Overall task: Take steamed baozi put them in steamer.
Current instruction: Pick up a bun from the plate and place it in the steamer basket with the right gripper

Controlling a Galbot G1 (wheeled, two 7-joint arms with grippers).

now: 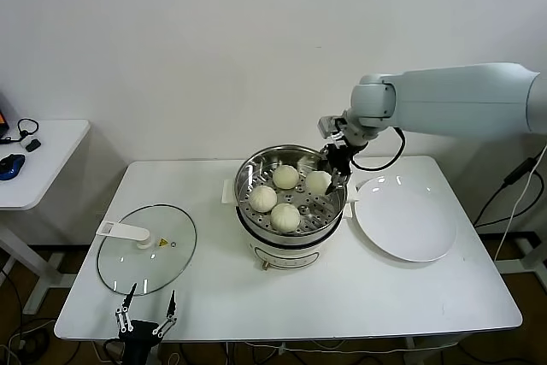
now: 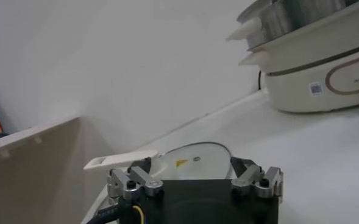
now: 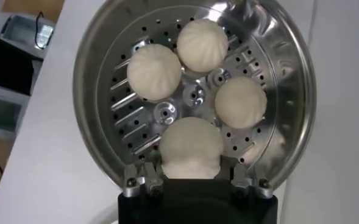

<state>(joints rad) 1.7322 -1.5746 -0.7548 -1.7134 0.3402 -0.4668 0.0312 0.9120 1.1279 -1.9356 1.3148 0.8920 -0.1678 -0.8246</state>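
The steamer (image 1: 253,168) stands mid-table, a shiny steel pot with a perforated tray (image 3: 167,112) inside. Three cream-white baozi (image 1: 285,176) (image 1: 261,198) (image 1: 285,216) lie on the tray, two of them touching each other; in the right wrist view they are these baozi (image 3: 154,71) (image 3: 202,44) (image 3: 241,101). My right gripper (image 1: 332,179) (image 3: 191,176) reaches into the pot from its right rim, shut on one more baozi (image 1: 319,182) (image 3: 191,146), low over the tray. My left gripper (image 1: 147,312) (image 2: 194,176) hangs open at the table's front left edge, holding nothing.
A round glass lid (image 1: 145,250) (image 2: 191,159) with a white handle lies flat at the front left, just beyond the left gripper. A flat white plate (image 1: 406,220) sits right of the steamer. A side table (image 1: 38,160) stands to the left.
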